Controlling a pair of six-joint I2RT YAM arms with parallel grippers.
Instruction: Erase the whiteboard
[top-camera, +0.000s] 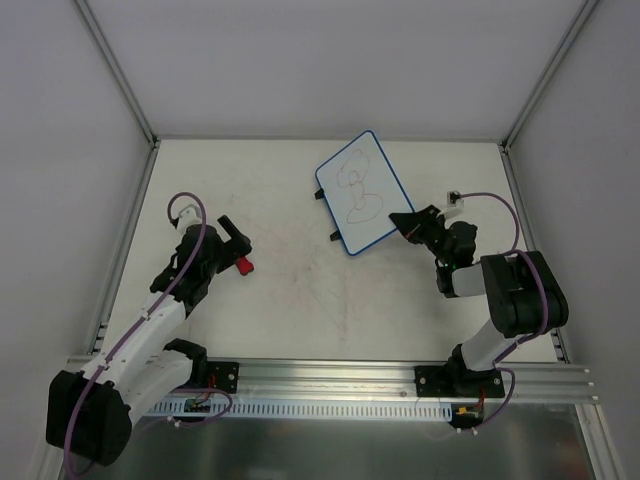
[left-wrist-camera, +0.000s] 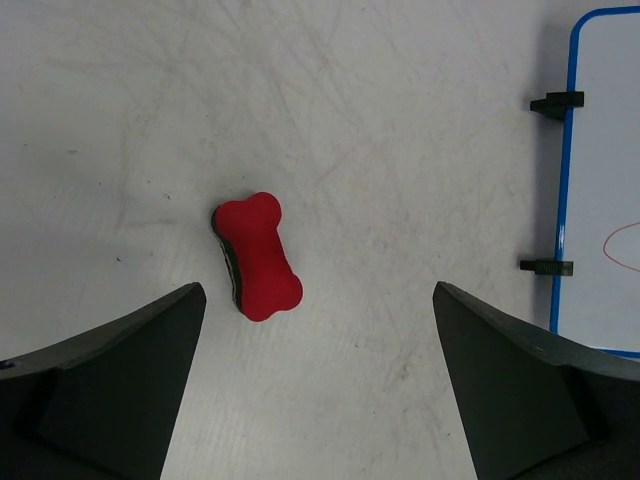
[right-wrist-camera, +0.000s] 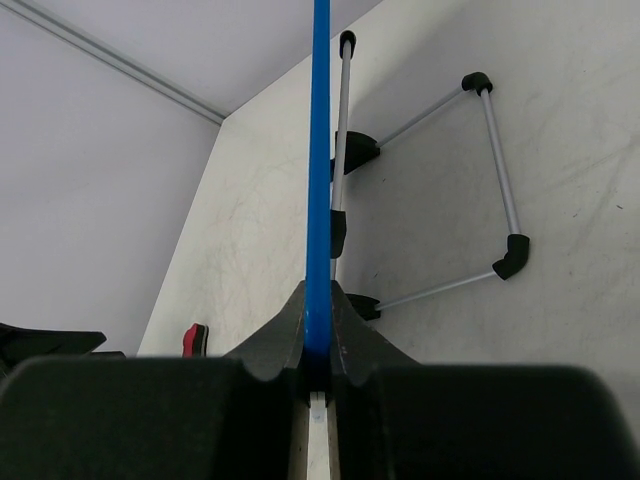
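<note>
The whiteboard (top-camera: 362, 192) has a blue rim and reddish scribbles and lies at the table's back centre. My right gripper (top-camera: 412, 222) is shut on its right-hand rim. In the right wrist view the whiteboard (right-wrist-camera: 320, 150) shows edge-on as a blue strip running up from between my right gripper's (right-wrist-camera: 318, 335) closed jaws. A red bone-shaped eraser (left-wrist-camera: 258, 255) lies on the table just ahead of my left gripper (left-wrist-camera: 318, 295), which is open and holds nothing. From above, the eraser (top-camera: 243, 264) sits by the left gripper (top-camera: 230, 248). The whiteboard's left edge (left-wrist-camera: 600, 180) shows at the right of the left wrist view.
A thin metal wire stand (right-wrist-camera: 495, 170) with black corner joints shows beside the board. Two black tabs (left-wrist-camera: 556, 102) stick out from the board's left edge. Metal-framed white walls (top-camera: 130, 200) enclose the table. An aluminium rail (top-camera: 330, 378) runs along the near edge.
</note>
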